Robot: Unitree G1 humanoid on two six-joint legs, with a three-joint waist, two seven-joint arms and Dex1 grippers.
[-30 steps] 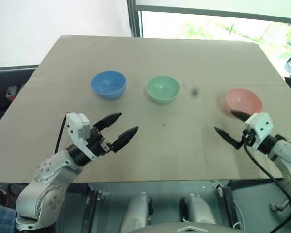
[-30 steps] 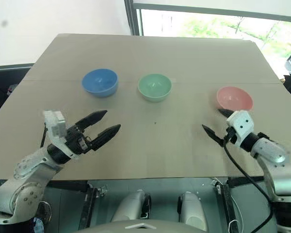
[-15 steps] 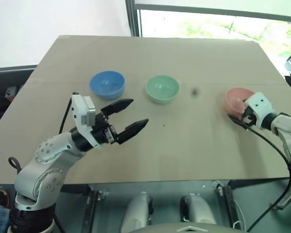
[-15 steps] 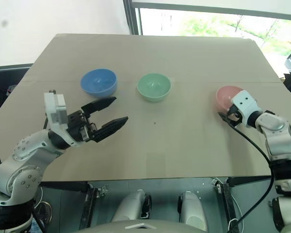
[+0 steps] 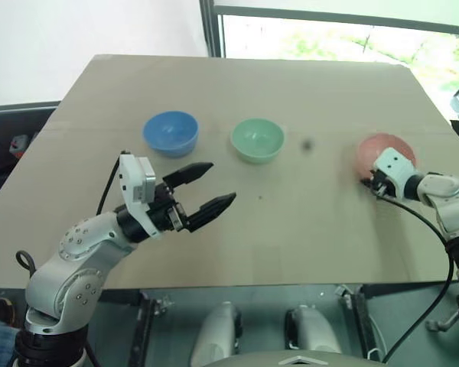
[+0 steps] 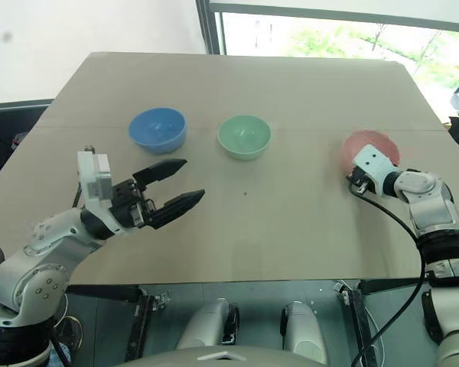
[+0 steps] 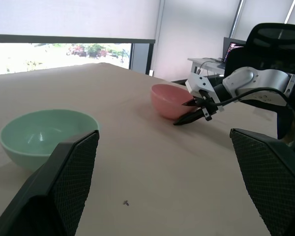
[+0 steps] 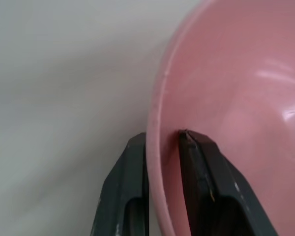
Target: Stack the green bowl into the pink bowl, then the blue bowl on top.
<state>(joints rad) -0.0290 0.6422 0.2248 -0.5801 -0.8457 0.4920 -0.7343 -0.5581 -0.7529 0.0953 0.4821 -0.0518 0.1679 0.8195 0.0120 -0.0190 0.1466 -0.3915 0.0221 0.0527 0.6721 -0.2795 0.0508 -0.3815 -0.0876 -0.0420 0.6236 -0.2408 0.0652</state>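
Looking at three small round plastic bowls, all smooth, plain and glossy, same size, sitting in a row across the upper middle of the frame on a flat matte tan table [image 5: 291, 229]: blue bowl [image 5: 170, 133] at left, green bowl [image 5: 257, 140] in the centre, pink bowl [image 5: 382, 151] at far right. One of each colour, none stacked yet, all well apart from each other. Also spotting one tiny dark speck [image 5: 307, 143] lying in front of the green bowl.

Two grippers showing. Right gripper [image 8: 160, 147] pinching the near rim of the pink bowl, one black finger inside the wall, one outside. Left gripper [image 5: 203, 188] hovering lower left of centre, black fingers spread wide apart, gripping nothing, sitting below the blue and green bowls and touching neither.
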